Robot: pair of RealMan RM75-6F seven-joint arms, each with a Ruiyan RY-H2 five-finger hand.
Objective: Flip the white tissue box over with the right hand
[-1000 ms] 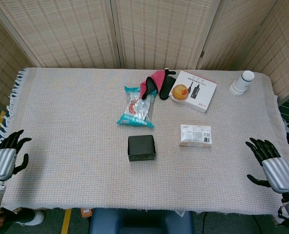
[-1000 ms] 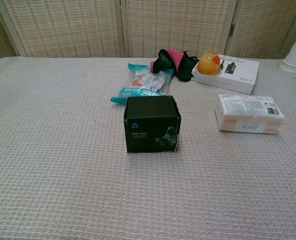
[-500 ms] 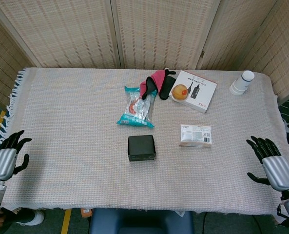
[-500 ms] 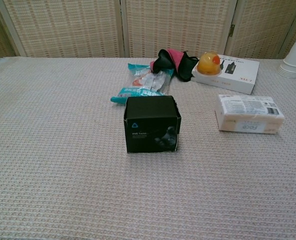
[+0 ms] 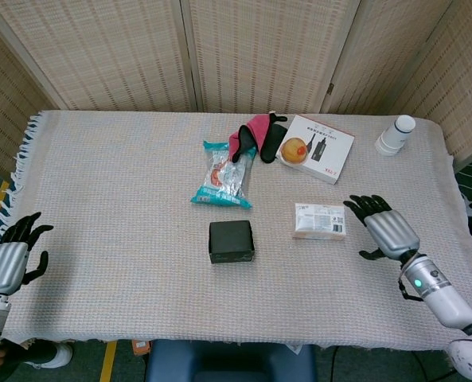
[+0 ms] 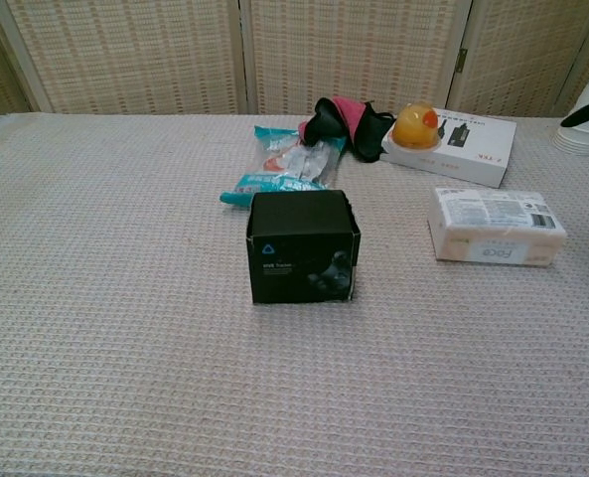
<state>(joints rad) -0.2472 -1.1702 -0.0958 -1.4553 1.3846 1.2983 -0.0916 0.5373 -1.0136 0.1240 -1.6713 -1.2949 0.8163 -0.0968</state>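
White tissue box [image 5: 319,221] lies flat on the woven cloth [image 5: 108,199], printed label up, text unreadable. My right hand [image 5: 385,228] hovers just beside it, fingers spread, holding nothing. My left hand [image 5: 9,259] hovers open at the table edge.

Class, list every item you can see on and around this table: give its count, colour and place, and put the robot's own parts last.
tissue box: 1, white, right of centre
small box: 1, black, table centre
snack packet: 1, teal and clear, behind the black box
cloth items: a pink and black bundle, far centre
flat box: 1, white, far right, orange-yellow round object on it
paper cups: white stack, far right corner
tablecloth: 1, beige, covers table
right hand: 1, open, beside tissue box
left hand: 1, open, left edge
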